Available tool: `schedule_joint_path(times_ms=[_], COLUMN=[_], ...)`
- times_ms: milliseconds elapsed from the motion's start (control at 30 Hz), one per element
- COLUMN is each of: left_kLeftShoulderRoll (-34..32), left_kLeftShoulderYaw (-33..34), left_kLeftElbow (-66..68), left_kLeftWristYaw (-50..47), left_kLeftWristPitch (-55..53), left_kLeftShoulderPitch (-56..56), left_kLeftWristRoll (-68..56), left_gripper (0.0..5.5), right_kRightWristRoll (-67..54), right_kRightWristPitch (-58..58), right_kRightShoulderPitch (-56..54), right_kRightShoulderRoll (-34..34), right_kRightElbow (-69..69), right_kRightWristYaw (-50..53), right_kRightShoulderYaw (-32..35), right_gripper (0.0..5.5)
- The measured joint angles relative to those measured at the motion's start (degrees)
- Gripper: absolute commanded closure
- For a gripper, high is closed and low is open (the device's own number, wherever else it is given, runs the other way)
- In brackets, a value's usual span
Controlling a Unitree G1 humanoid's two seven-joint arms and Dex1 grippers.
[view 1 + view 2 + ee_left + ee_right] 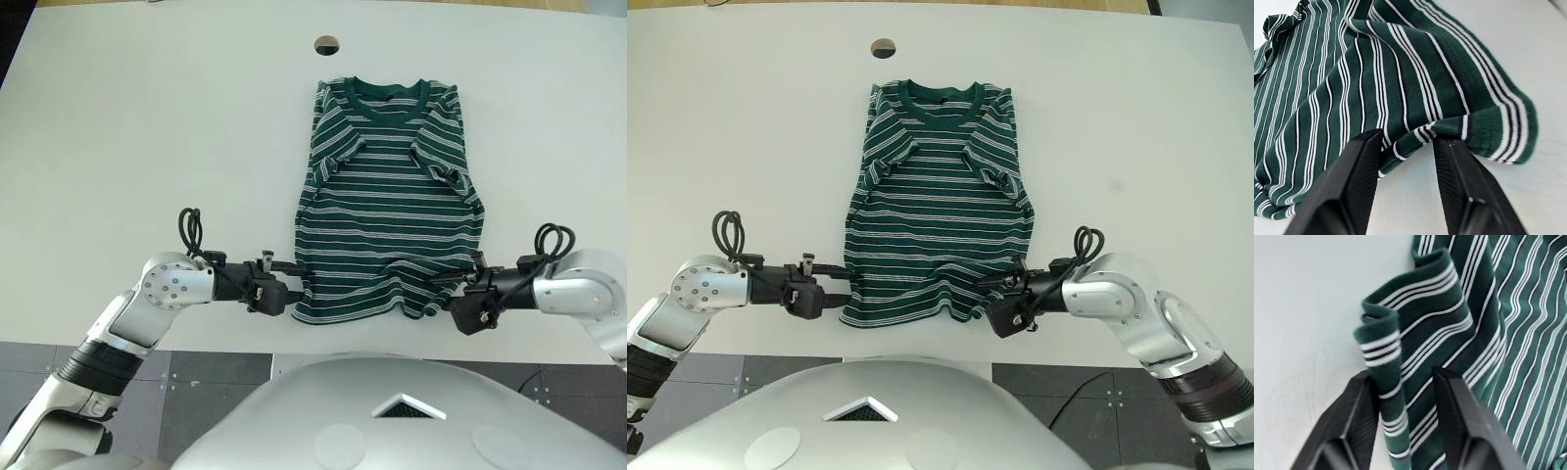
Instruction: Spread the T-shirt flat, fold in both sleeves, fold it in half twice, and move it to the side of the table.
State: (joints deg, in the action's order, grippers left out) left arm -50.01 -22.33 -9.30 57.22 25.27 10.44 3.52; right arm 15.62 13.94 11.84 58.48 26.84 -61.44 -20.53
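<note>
A dark green T-shirt (387,196) with white stripes lies flat in the middle of the white table (147,147), collar at the far end, both sleeves folded in over its chest. My left gripper (298,278) is at the near left corner of the hem, shut on the T-shirt edge (1415,137). At the near right corner my right gripper (443,280) is shut on a bunched fold of the hem (1396,357). Both arms lie low along the table's near edge.
A small round hole (326,44) sits in the tabletop just beyond the collar, to its left. Bare white table stretches wide on both sides of the shirt. The near table edge (196,346) runs close behind the grippers.
</note>
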Motion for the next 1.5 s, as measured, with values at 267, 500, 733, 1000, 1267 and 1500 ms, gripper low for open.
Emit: schedule_joint_path(times_ms=[267, 500, 733, 1000, 1267, 1500], left_kLeftShoulderRoll=[0.67, -7.32, -10.82, -10.71, 3.11, 16.28], left_kLeftShoulderYaw=[-2.14, 0.87, 9.11, 16.69, 16.61, 16.05], left_kLeftElbow=[0.74, -1.5, -8.3, -12.31, -3.44, 5.19], left_kLeftWristYaw=[1.6, 7.64, 7.94, 8.81, -6.65, -16.72], left_kLeftWristPitch=[-0.03, -1.8, -1.06, -0.58, -19.42, -32.61], left_kLeftShoulderPitch=[-1.24, 4.68, 14.87, 20.54, -0.39, -18.26], left_kLeftWristRoll=[-1.12, -9.03, -18.68, -28.59, -24.36, -23.42], left_gripper=[4.21, 5.37, 5.37, 5.37, 5.37, 5.37], right_kRightWristRoll=[-0.24, -22.02, -32.93, -35.19, -32.56, -28.28], right_kRightWristPitch=[-4.03, -14.17, -20.49, -16.4, -15.75, -23.83], right_kRightShoulderPitch=[0.32, 5.7, 10.47, 17.74, -1.67, -16.13], right_kRightShoulderRoll=[-0.02, 1.12, 2.23, 3.22, -7.24, -14.21], right_kRightElbow=[1.33, 11.67, 18.46, 11.91, -7.26, -18.3], right_kRightWristYaw=[-0.42, -3.67, -4.2, -8.38, 1.19, 10.98], right_kRightShoulderYaw=[-0.78, 7.04, 13.26, 22.45, 21.7, 19.14], right_gripper=[5.4, 5.4, 5.4, 5.4, 5.4, 5.4])
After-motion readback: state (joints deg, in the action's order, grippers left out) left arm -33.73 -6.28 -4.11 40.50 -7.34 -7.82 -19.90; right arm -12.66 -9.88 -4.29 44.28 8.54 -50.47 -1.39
